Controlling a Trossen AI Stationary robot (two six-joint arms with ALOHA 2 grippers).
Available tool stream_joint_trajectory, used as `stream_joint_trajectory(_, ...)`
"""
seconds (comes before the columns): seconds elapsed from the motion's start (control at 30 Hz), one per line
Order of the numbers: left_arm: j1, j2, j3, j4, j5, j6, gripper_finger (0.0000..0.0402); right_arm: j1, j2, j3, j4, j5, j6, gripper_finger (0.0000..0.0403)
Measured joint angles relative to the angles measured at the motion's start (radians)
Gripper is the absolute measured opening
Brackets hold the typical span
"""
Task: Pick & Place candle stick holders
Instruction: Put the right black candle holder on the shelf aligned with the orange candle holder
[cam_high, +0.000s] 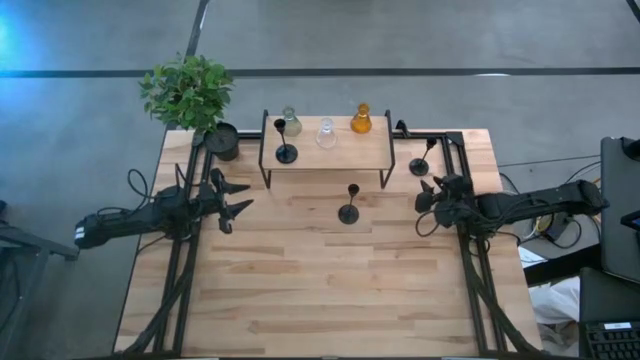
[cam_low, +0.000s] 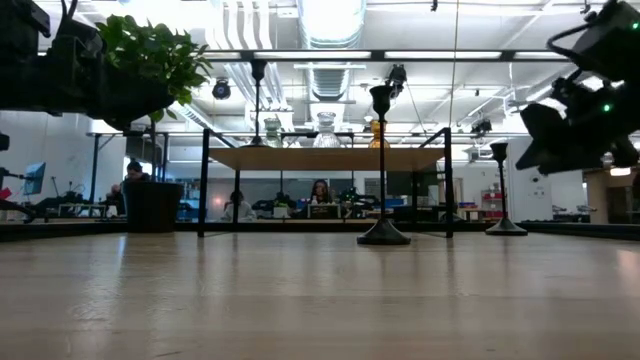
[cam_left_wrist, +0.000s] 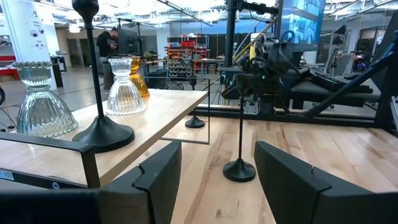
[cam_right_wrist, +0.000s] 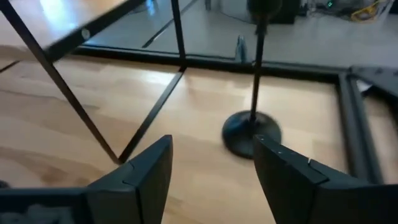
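A wood-topped black-frame riser (cam_high: 325, 160) stands at the table's far middle. On it stand one slim black holder (cam_high: 286, 152) and the olive-green (cam_high: 290, 122), clear (cam_high: 326, 133) and amber (cam_high: 361, 120) glass holders. A second black holder (cam_high: 348, 212) stands on its disc base at the table's centre, a third (cam_high: 420, 165) just right of the riser. My left gripper (cam_high: 235, 197) is open and empty left of the centre holder (cam_left_wrist: 239, 168). My right gripper (cam_high: 425, 195) is open and empty, pointing at the third holder (cam_right_wrist: 252, 134), which stands a little beyond its fingertips.
A black pot (cam_high: 222, 140) with a green plant (cam_high: 187, 90) stands at the far left corner, next to the riser. The riser's thin legs (cam_right_wrist: 149, 118) stand close to my right gripper. Bare wood lies toward the near edge (cam_high: 320, 320). People sit in the room behind (cam_low: 320, 195).
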Motion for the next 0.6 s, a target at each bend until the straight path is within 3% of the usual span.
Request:
stream_joint_trajectory(0.13, 0.000, 0.000, 0.000, 0.000, 0.000, 0.000, 0.0209, 0.000, 0.010, -0.059, 0.107, -0.008, -0.052, 0.0201)
stream_joint_trajectory(0.3, 0.000, 0.000, 0.000, -0.003, 0.001, 0.000, 0.0209, -0.019, 0.014, -0.068, 0.183, 0.068, -0.213, 0.0187)
stream_joint_trajectory(0.6, 0.000, 0.000, 0.002, -0.006, 0.000, 0.000, 0.0209, -0.110, 0.015, -0.028, 0.228, 0.014, -0.297, 0.0168)
